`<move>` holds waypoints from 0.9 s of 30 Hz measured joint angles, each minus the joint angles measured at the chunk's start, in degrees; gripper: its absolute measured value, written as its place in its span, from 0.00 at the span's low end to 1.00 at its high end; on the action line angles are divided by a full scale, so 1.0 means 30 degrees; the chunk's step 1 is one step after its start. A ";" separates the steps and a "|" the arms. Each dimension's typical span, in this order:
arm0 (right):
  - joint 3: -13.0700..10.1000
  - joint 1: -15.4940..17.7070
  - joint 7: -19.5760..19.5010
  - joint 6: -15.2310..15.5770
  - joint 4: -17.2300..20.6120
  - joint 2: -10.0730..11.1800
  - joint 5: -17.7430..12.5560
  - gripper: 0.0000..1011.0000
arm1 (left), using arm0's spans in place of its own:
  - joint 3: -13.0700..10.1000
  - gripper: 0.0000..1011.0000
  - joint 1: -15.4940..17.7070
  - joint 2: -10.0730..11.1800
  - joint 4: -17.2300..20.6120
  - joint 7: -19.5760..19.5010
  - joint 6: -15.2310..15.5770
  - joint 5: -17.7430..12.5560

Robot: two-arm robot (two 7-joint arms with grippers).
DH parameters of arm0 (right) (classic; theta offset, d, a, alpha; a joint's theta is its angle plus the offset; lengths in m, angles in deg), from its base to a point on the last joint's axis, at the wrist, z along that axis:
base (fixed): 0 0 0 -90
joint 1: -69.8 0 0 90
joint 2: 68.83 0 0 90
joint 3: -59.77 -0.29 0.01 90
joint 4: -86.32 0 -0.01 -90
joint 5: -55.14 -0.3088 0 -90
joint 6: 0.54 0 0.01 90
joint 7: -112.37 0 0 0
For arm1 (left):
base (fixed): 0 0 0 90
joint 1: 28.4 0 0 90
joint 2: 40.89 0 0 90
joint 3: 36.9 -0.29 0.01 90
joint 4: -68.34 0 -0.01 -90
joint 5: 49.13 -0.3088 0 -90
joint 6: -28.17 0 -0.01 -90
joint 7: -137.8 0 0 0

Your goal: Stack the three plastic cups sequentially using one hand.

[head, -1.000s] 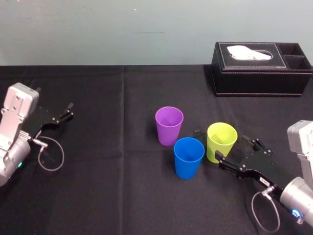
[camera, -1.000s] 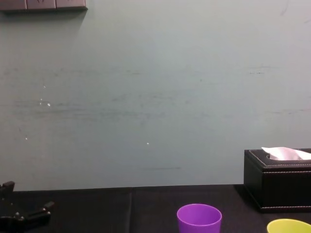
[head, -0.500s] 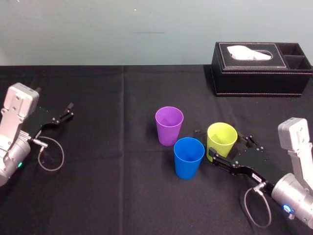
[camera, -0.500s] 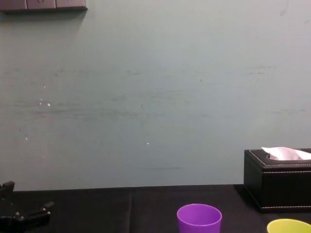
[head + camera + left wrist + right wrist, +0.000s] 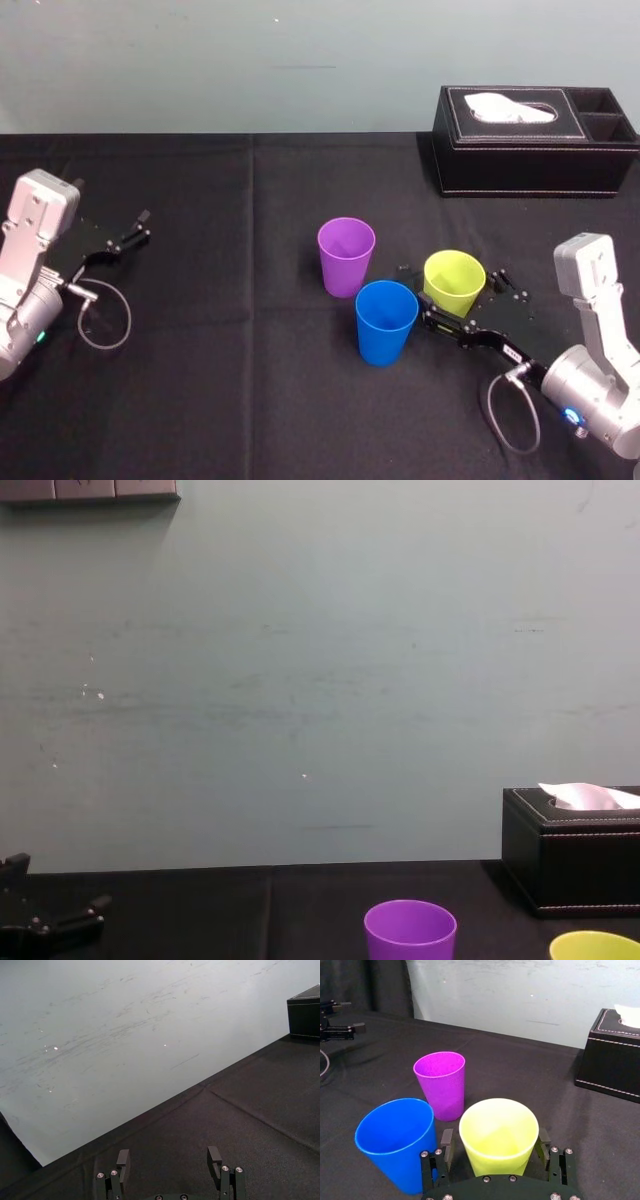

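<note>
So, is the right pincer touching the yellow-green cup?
Cannot tell. In the right wrist view the open right pincer straddles the yellow-green cup; its fingers sit close beside the walls, but the rim hides any gap.

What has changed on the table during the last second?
The right pincer slid forward toward the cups. Its open fingers now stand on either side of the yellow-green cup, but it has not closed on it. The purple cup, the blue cup, the tissue box and the parked left pincer at the table's left stayed where they were.
</note>
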 joint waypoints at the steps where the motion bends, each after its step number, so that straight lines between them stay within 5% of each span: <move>1: -0.0018 -0.0014 0.0001 -0.0008 -0.0025 -0.0051 0.0038 0.99 | 0.0000 1.00 0.0000 0.0000 0.0000 0.0000 -0.0001 0.0001; 27: -0.0629 -0.0369 0.0437 0.0005 -0.0752 -0.1531 0.1251 0.99 | 0.0001 1.00 0.0001 0.0000 0.0000 0.0000 -0.0001 0.0000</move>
